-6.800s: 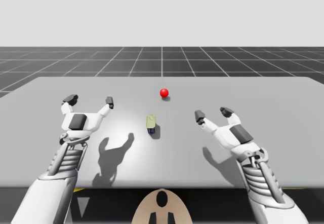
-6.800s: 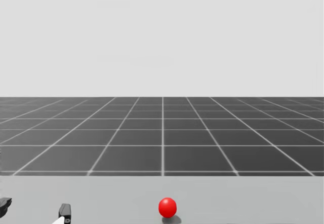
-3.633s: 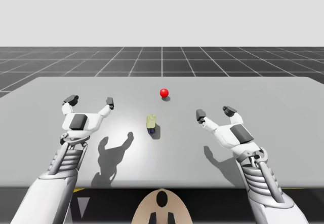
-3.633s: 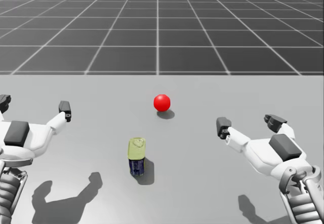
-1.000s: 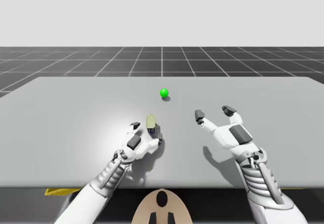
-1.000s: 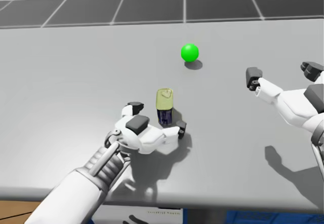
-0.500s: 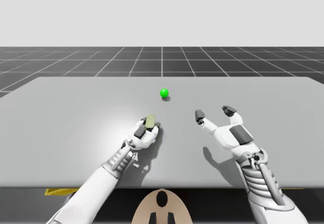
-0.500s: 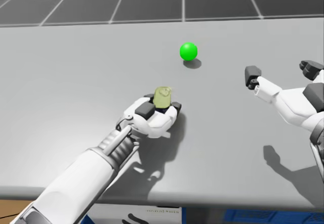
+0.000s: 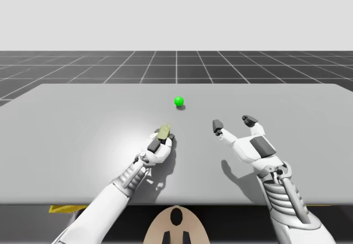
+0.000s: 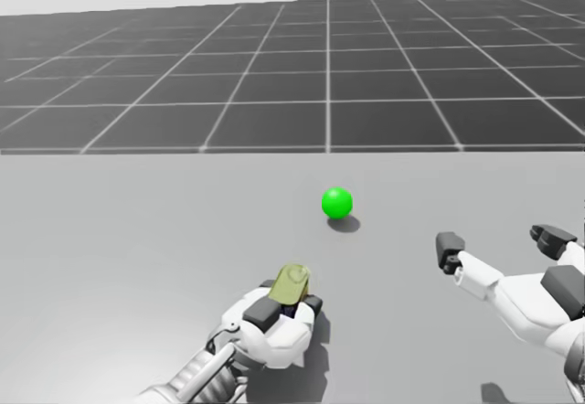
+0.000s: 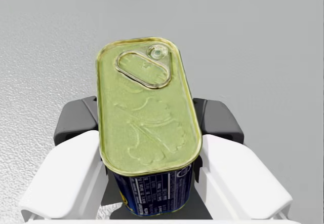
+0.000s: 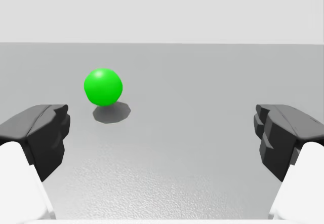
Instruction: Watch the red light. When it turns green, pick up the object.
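My left tool [image 10: 287,307] is closed around the oblong can [image 11: 147,112]. Its dark pads [image 11: 76,118] press the can's two long, dark blue sides from opposite flanks, so the can sits squarely between the fingers. Its pale green-gold lid with the pull ring faces the wrist camera. In the high view the can leans in the grasp rather than standing straight. I cannot tell whether its base is clear of the grey table [image 9: 83,117]. Ahead of this tool and a little toward my right side, well apart from the can, the green light [image 12: 103,86] rests on the table with a small shadow beside it. My right tool [image 12: 162,133] hangs over the table off to the right of the left one. Its fingers are spread wide with nothing between them, and the green light lies ahead of it, nearer its left finger.
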You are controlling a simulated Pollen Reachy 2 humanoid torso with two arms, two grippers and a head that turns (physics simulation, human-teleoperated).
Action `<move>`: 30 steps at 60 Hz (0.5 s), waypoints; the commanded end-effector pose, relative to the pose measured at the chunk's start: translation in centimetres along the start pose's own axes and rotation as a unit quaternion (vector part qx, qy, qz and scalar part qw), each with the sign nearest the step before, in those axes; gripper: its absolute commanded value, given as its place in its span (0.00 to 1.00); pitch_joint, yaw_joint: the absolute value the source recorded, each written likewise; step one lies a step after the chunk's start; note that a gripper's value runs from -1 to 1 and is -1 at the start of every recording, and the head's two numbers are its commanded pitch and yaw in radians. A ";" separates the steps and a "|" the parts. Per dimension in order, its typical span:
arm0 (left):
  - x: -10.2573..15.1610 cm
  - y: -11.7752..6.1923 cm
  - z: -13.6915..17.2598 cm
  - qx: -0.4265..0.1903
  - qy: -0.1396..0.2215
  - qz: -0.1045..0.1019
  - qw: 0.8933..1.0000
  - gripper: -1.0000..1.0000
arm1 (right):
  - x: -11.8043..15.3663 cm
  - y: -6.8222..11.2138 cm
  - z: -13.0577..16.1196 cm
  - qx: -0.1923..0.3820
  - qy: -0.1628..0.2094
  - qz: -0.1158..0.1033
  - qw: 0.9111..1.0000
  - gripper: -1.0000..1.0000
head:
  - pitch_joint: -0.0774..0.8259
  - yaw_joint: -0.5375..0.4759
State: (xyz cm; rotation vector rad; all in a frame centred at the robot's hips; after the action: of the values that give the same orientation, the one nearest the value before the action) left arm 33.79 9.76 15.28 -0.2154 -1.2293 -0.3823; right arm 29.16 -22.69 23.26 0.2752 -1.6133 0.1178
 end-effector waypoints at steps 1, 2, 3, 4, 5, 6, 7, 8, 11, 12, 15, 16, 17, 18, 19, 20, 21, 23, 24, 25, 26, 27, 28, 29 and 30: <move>-0.3 -4.7 -0.3 -0.051 0.001 0.049 0.997 1.00 | -0.1 0.1 0.0 0.000 0.000 -0.004 1.000 0.00 | 0.42 0.61; -0.2 -4.7 -0.3 -0.052 0.001 0.050 0.997 1.00 | -0.1 0.1 0.0 0.000 0.000 -0.004 1.000 0.00 | 0.41 0.61; -0.1 -4.7 -0.3 -0.051 0.000 0.051 0.997 1.00 | -0.1 0.1 0.0 0.000 0.000 -0.004 1.000 0.00 | 0.40 0.61; -0.1 -4.7 -0.3 -0.052 -0.001 0.052 0.997 1.00 | -0.1 0.1 0.0 0.000 0.000 -0.004 1.000 0.00 | 0.40 0.61; 0.2 -4.6 -0.2 -0.052 -0.002 0.055 0.997 1.00 | -0.1 0.1 0.0 0.000 0.000 -0.004 1.000 0.00 | 0.40 0.61; 0.3 -4.5 -0.1 -0.053 -0.003 0.057 0.997 1.00 | -0.1 0.1 0.0 0.000 0.000 -0.004 1.000 0.00 | 0.40 0.61; 0.5 -4.5 -0.1 -0.053 -0.004 0.059 0.997 1.00 | -0.1 0.1 0.0 0.000 0.000 -0.004 1.000 0.00 | 0.40 0.61; 0.8 -4.4 0.1 -0.053 -0.008 0.061 0.997 1.00 | -0.1 0.1 0.0 0.000 0.000 -0.004 1.000 0.00 | 0.40 0.61; 2.0 -4.1 0.6 -0.054 -0.022 0.066 0.996 1.00 | -0.1 0.1 0.0 -0.002 -0.001 0.005 1.000 0.00 | 0.39 0.61; 2.3 -4.0 0.7 -0.054 -0.024 0.068 0.996 1.00 | -0.1 0.1 0.0 -0.002 -0.002 0.005 1.000 0.00 | 0.39 0.61; 3.8 -3.6 1.5 -0.056 -0.036 0.072 0.995 1.00 | -0.1 0.0 0.0 0.002 0.001 0.002 1.000 0.00 | 0.39 0.61; 4.5 -3.3 1.9 -0.055 -0.044 0.074 0.995 1.00 | -0.1 0.0 0.0 0.003 0.001 0.004 1.000 0.00 | 0.39 0.61; 5.2 -3.1 2.2 -0.056 -0.050 0.076 0.994 1.00 | -0.2 0.0 0.1 0.006 0.002 0.006 1.000 0.00 | 0.39 0.61; 5.5 -3.0 2.4 -0.055 -0.054 0.076 0.994 1.00 | -0.2 -0.1 0.1 0.009 0.002 0.005 1.000 0.00 | 0.39 0.61; 5.9 -2.9 2.6 -0.055 -0.057 0.077 0.994 1.00 | -0.2 -0.1 0.1 0.011 0.004 0.005 1.000 0.00 | 0.39 0.61; 7.1 -2.5 3.2 -0.054 -0.071 0.080 0.993 1.00 | -0.3 -0.1 0.1 0.014 0.009 0.004 1.000 0.00 | 0.38 0.60; 7.6 -2.4 3.4 -0.054 -0.076 0.080 0.992 1.00 | -0.3 -0.2 0.1 0.015 0.010 0.004 1.000 0.00 | 0.38 0.60; 8.5 -2.2 3.9 -0.054 -0.086 0.079 0.992 1.00 | -0.4 -0.2 0.1 0.016 0.009 0.008 1.000 0.00 | 0.38 0.60; 9.8 -2.0 4.6 -0.053 -0.101 0.078 0.990 1.00 | -0.5 -0.2 0.1 0.017 0.014 0.010 1.000 0.00 | 0.38 0.60; 10.2 -1.9 4.8 -0.053 -0.106 0.078 0.990 1.00 | -0.5 -0.2 0.1 0.018 0.017 0.013 1.000 0.00 | 0.37 0.60; 10.7 -1.8 5.1 -0.053 -0.112 0.078 0.989 1.00 | -0.5 -0.2 0.1 0.019 0.017 0.014 1.000 0.00 | 0.37 0.60; 11.1 -1.8 5.3 -0.053 -0.117 0.078 0.989 1.00 | -0.5 -0.2 0.1 0.018 0.016 0.014 1.000 0.00 | 0.37 0.60; 12.5 -1.7 6.1 -0.054 -0.134 0.075 0.987 1.00 | -0.5 -0.2 0.1 0.020 0.016 0.015 1.000 0.00 | 0.37 0.60; 12.9 -1.6 6.4 -0.054 -0.139 0.074 0.986 1.00 | -0.5 -0.1 0.1 0.020 0.016 0.015 1.000 0.00 | 0.37 0.60; 12.9 -1.6 6.4 -0.054 -0.139 0.074 0.986 1.00 | -0.5 -0.1 0.1 0.020 0.016 0.015 1.000 0.00 | 0.37 0.60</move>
State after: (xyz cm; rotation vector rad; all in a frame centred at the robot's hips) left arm 31.68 10.28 22.19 -0.3285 -1.2931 -0.3224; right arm 29.13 -22.79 22.90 0.2779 -1.5949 0.1569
